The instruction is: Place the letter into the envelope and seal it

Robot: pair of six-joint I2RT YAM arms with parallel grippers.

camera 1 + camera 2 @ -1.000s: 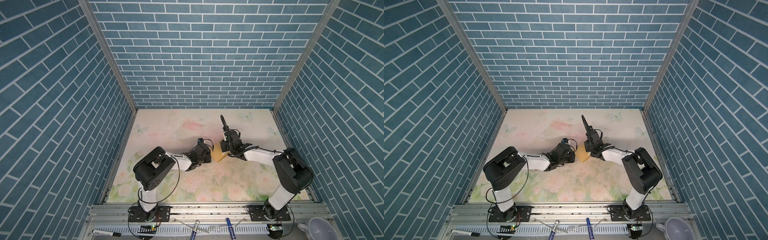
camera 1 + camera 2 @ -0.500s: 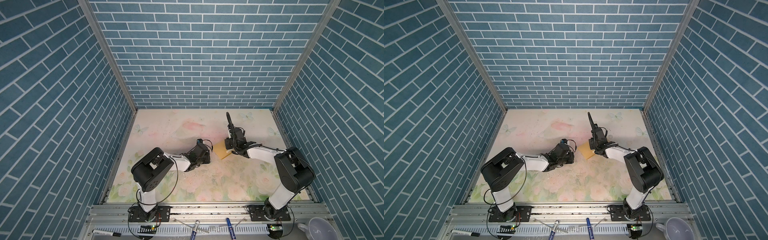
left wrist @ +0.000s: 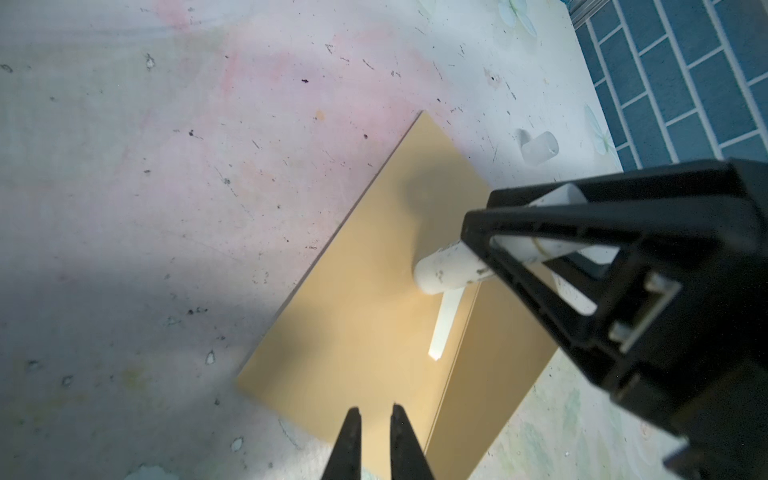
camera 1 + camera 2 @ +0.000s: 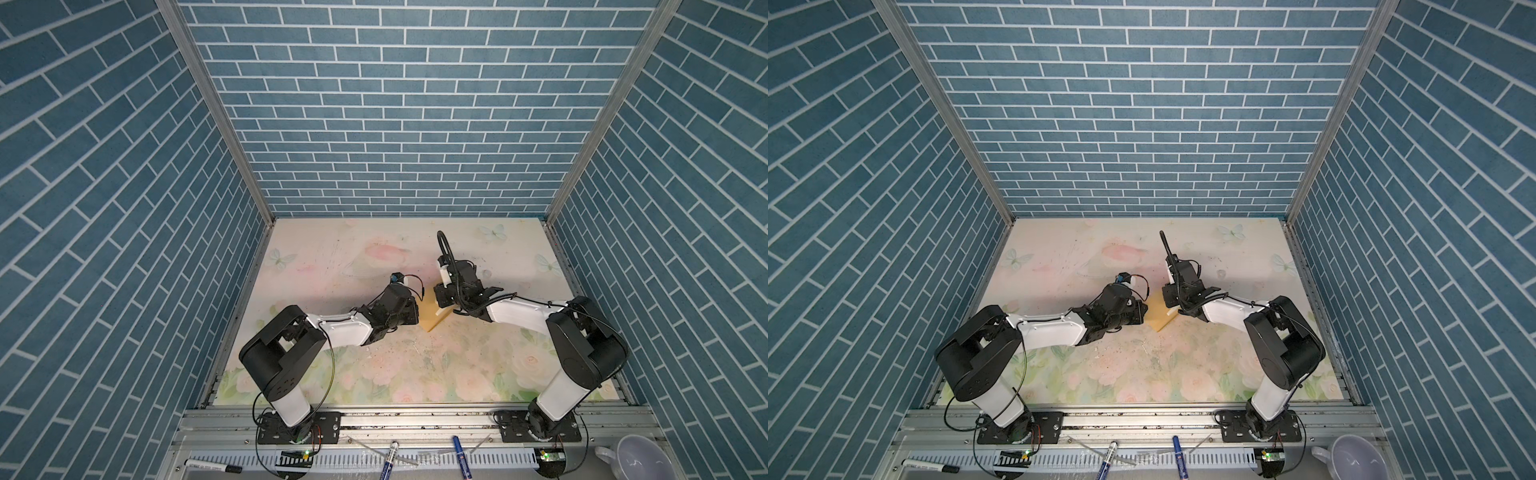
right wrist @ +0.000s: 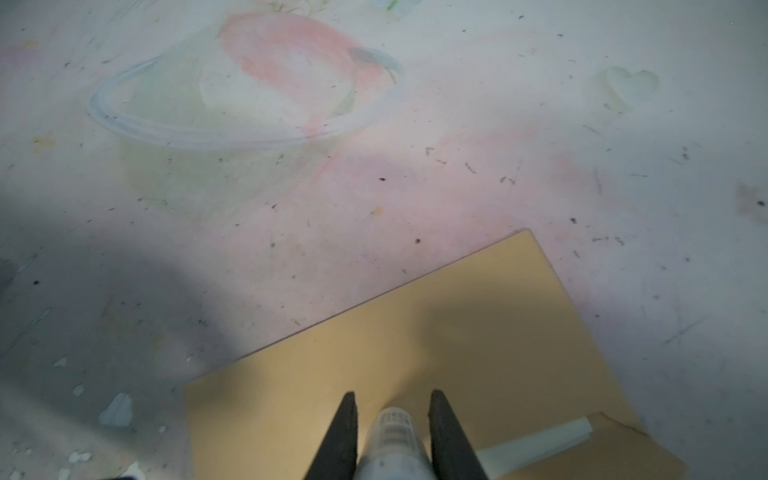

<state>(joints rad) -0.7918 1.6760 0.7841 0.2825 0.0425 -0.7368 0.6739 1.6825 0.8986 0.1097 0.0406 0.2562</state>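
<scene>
Because the flap wants gluing, my right gripper clamps a white cylindrical glue stick over the tan kraft-paper envelope. My left gripper hovers at its edge, barely parted, empty; the cream paper letter seems inside.

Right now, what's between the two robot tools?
The envelope lies between the left tool and the right tool, which grips a white stick over it. The left wrist view shows this best.

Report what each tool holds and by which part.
The right tool grips a white tube around its barrel, with the tip pointing at the envelope. The left tool holds nothing, its jaws slightly apart.
</scene>
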